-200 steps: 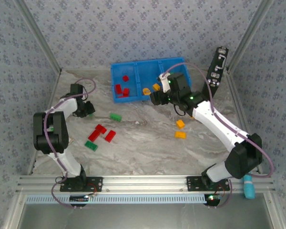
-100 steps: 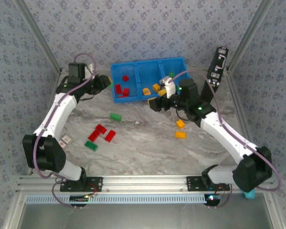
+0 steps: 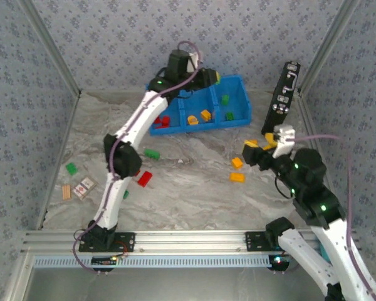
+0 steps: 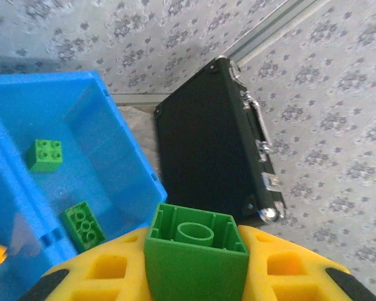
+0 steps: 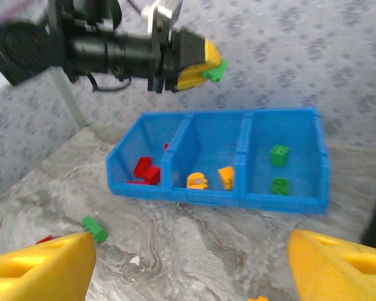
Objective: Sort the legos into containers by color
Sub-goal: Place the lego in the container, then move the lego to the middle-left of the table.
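Observation:
My left gripper point(image 3: 211, 76) reaches over the back of the blue bin point(image 3: 175, 129), shut on a green lego point(image 4: 196, 251) pinched between its yellow fingers point(image 4: 106, 276). Below it, the right container point(image 4: 100, 144) holds two green legos point(image 4: 45, 154). The middle container holds two orange ones point(image 5: 199, 180) and the left one red ones point(image 5: 145, 169). My right gripper point(image 3: 257, 150) hangs open and empty over the table, right of the bin point(image 5: 207, 195), facing it. Loose on the table are a green lego point(image 3: 151, 153), a red one point(image 3: 144, 179) and two orange ones point(image 3: 237, 163).
A black upright case point(image 3: 282, 94) stands just right of the bin, close to my right gripper. Another green lego point(image 3: 71, 168) and two small card packets point(image 3: 84, 186) lie at the far left. Patterned walls close in the table.
My left arm swung from the table's left side up over the bin, carrying the green lego. My right arm drew back from the bin toward the right front.

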`<state>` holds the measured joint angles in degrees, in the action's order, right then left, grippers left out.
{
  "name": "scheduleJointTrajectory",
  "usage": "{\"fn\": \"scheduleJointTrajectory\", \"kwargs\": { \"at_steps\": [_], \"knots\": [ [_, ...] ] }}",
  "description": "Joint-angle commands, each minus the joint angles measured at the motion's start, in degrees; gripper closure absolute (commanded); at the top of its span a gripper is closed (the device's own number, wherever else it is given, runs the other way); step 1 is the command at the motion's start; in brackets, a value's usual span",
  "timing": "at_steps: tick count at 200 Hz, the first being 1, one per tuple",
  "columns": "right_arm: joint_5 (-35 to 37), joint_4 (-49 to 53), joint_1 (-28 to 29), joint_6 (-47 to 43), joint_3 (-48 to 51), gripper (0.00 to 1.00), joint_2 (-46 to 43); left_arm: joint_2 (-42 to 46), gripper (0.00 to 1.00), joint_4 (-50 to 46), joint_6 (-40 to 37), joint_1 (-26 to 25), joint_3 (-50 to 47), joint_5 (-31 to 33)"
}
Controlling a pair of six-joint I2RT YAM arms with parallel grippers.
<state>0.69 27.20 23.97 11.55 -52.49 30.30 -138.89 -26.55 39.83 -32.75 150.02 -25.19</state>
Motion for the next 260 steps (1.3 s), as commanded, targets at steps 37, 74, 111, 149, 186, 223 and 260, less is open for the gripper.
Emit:
{"fn": "scheduleJointTrajectory", "kwargs": {
  "at_steps": [37, 74, 111, 149, 186, 223, 260],
  "knots": [
    [10.0, 14.7, -0.4, 6.7, 2.5, 0.18, -4.9, -15.4, 0.79, 6.9, 7.6, -2.0, 12.8, 5.3],
    [7.7, 11.8, -0.7, 5.7, 3.1, 0.17, -0.8, -18.7, 0.72, 11.5, 10.7, -3.1, 12.1, 7.3],
    [5.8, 9.1, -1.4, 5.6, 3.7, 0.17, 2.2, -20.8, 0.49, 12.5, 13.1, -3.1, 12.0, 8.9],
    [4.6, 8.6, -2.8, 5.5, 4.3, 0.17, 3.0, -19.0, 0.43, 11.8, 12.6, -1.9, 12.8, 8.2],
    [1.2, 7.5, -4.8, 4.8, 4.8, 0.17, 6.2, -7.0, 0.42, -8.3, -2.5, 1.7, 14.5, 10.2],
    [-2.7, 0.9, -5.3, 3.1, 4.3, 0.16, 12.3, 18.5, 0.37, -27.5, -17.9, 9.7, -10.0, 24.0],
    [-6.6, -3.5, -5.4, 1.6, 2.1, 0.16, 20.2, 51.8, 0.36, -15.2, -12.5, 25.2, -59.4, 27.7]
  ]
}}
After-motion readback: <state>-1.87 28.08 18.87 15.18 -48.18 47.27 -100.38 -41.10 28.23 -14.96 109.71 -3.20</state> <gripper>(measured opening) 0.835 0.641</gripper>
